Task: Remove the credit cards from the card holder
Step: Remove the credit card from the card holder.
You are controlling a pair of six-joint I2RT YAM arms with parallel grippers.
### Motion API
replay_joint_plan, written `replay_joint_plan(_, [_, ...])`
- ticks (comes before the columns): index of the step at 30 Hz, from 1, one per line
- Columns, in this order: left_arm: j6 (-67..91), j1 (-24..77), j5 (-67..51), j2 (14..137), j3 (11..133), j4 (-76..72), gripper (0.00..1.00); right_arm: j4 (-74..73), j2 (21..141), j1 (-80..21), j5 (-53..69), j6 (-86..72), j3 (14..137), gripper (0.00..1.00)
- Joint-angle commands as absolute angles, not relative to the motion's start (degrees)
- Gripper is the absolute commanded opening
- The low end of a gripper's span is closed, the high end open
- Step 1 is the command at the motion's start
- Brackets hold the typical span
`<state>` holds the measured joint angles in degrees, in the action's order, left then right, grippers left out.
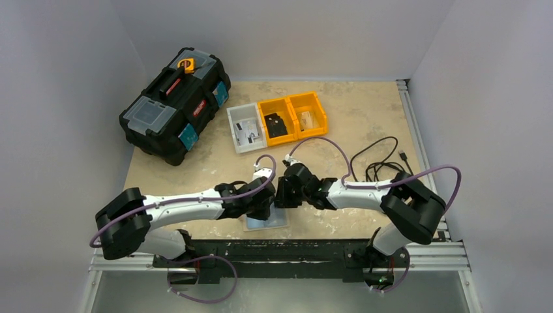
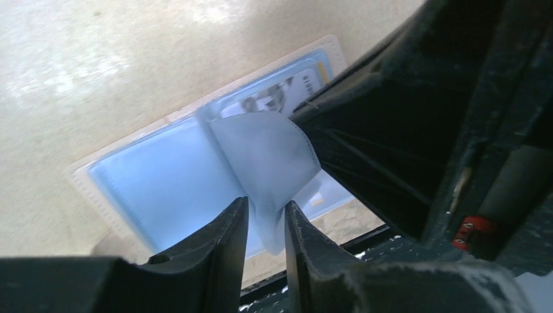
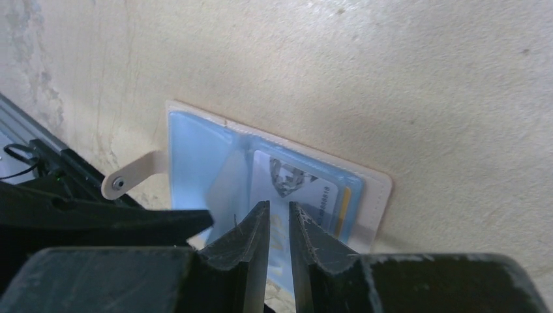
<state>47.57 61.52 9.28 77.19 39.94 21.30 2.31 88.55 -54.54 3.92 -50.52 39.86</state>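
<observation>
Bench [image 1: 339,117] of mottled beige stone pattern, boxed in by plain white walls [image 1: 280,32]. Near its front edge the card holder [image 1: 266,222] lies open and flat. The left end effector [image 2: 266,222] is opening around the holder's pale inner leaf. The right end effector [image 3: 279,225] narrowly straddles a credit card [image 3: 297,186]; I cannot tell whether it grips.

The card holder [image 3: 195,150] lies open on the beige table [image 3: 391,72], left of centre, its snap tab [image 3: 127,177] pointing left. At bottom centre the right gripper [image 3: 279,206], jaws nearly together, is over the credit card [image 3: 293,179] in the holder's right pocket.
</observation>
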Motion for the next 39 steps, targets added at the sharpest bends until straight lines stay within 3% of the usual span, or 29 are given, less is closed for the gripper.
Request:
replay_joint_plan(1, [51.04,61.29,15.72,72.58,41.73,28.91,0.29,6.09,88.34,-55.46,7.59,-49.80,41.23,0.17])
replay_joint_plan(11, [59.23,60.56,25.16,62.48,42.66,47.19,0.32,7.15,88.79,-59.32,10.28,-50.64,42.92,0.18])
replay_joint_plan(27, [58.83,58.91,18.78,58.24,42.31,44.50,0.29,8.78,102.30,-64.86,10.62,-54.34,50.12,0.17])
replay_joint_plan(34, [58.97,57.05,13.36,58.45,40.51,39.37,0.28,4.47,93.56,-64.20,6.73,-55.24,48.75,0.18])
replay_joint_plan(39, [58.40,54.59,5.38,58.91,37.51,30.44,0.28,-3.09,84.59,-61.70,0.75,-55.57,46.51,0.27])
